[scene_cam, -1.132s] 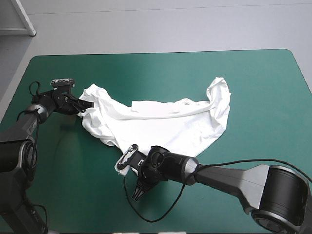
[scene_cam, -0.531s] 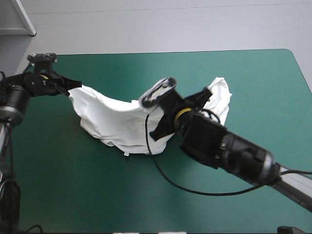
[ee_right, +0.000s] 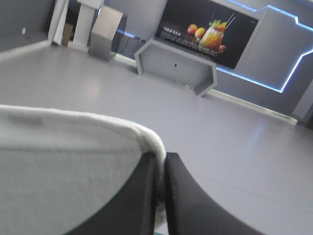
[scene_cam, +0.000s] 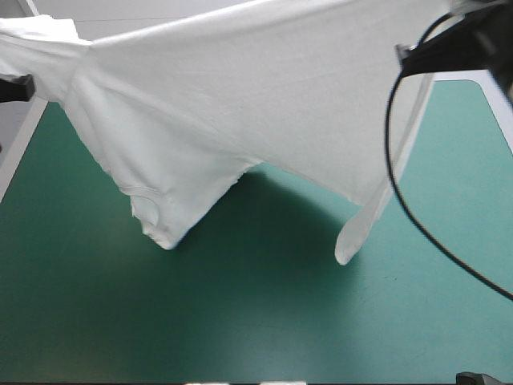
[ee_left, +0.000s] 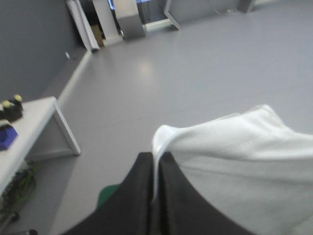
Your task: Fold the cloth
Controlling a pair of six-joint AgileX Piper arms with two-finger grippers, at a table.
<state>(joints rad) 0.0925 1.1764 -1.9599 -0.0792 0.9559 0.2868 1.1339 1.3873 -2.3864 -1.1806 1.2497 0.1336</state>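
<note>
Your T-shirt hangs in the air, spread wide like a sheet. Its upper edge is pulled into a nearly straight line from one end to the other. Two parts of it droop lower than the rest: a broad fold with a rounded hem toward its left end, and a narrow strip toward its right end. You cannot tell whether either tip touches anything below.

At the T-shirt's left end is your left pincer. Its black fingers are all but together, with a thin white edge of cloth pinched between them, and the rest of the cloth spreads away to one side of them. A sleeve bunches up just beside that grip.

At the T-shirt's right end your right pincer stands the same way. Its fingers press close on a rolled hem caught in the gap, and the white field lies off to one side.

Under the T-shirt lies the surface with its teal-green cover. A dark shadow falls on it just below the cloth's lower edge, between the two drooping parts.
</note>
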